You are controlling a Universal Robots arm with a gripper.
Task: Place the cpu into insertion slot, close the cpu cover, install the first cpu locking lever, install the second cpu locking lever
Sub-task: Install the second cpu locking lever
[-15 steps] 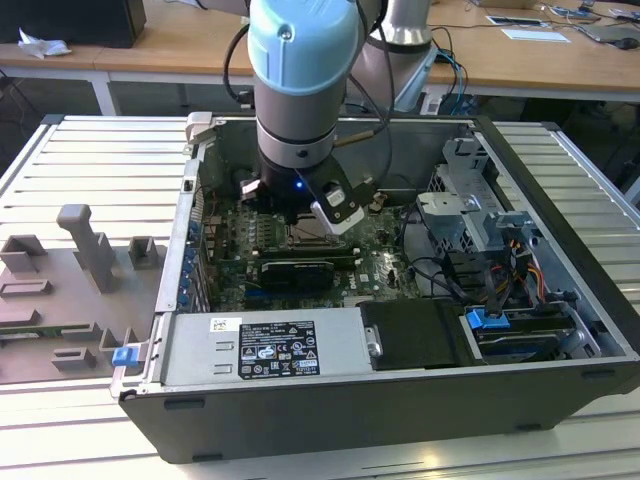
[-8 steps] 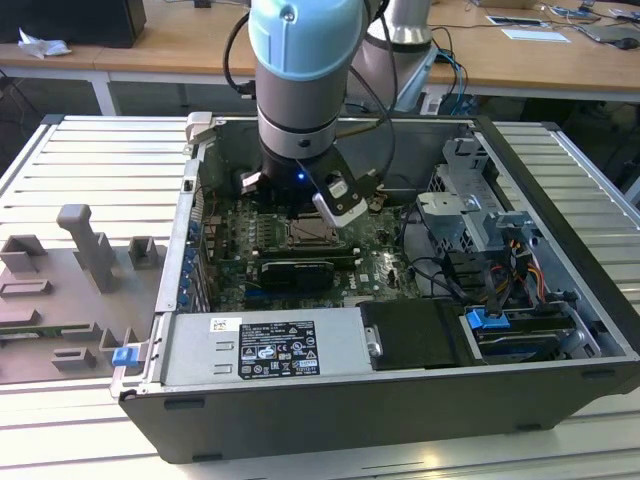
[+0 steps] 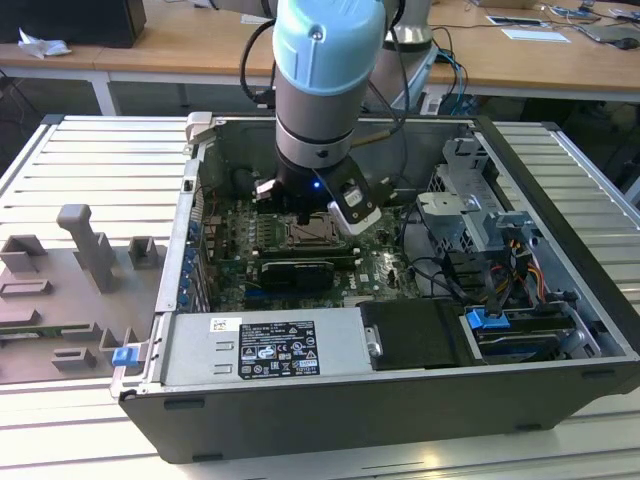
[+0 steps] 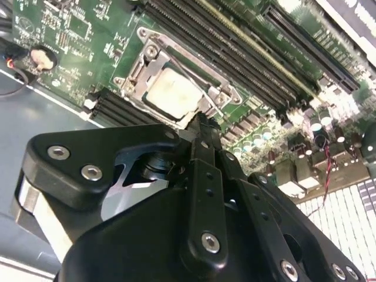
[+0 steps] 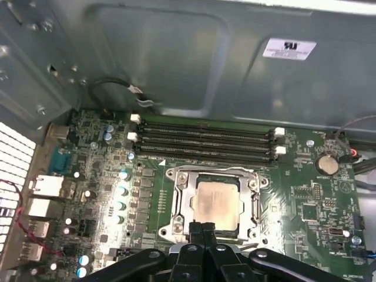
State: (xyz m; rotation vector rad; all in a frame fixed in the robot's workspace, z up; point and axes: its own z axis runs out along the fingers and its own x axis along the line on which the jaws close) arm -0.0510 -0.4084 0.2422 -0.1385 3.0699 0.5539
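The cpu (image 5: 217, 202) (image 4: 173, 94), a pale silver-beige square, lies flat in the insertion slot (image 3: 308, 235) on the green board. The silver cpu cover (image 5: 178, 200) (image 4: 148, 56) lies down around it, and the chip shows through its window. My gripper (image 5: 202, 228) (image 4: 202, 126) is shut with its two black fingers pressed together and nothing between them. Its tips are at the edge of the socket frame, beside the cpu. In the exterior view my gripper (image 3: 300, 213) hangs at a slight tilt over the socket inside the open computer case.
Long black memory slots (image 5: 202, 141) run beside the socket. A black graphics card (image 3: 295, 270) lies in front of it, then the power supply (image 3: 265, 345). A drive cage (image 3: 470, 215) with cables fills the exterior view's right. A coin battery (image 5: 327, 164) sits nearby.
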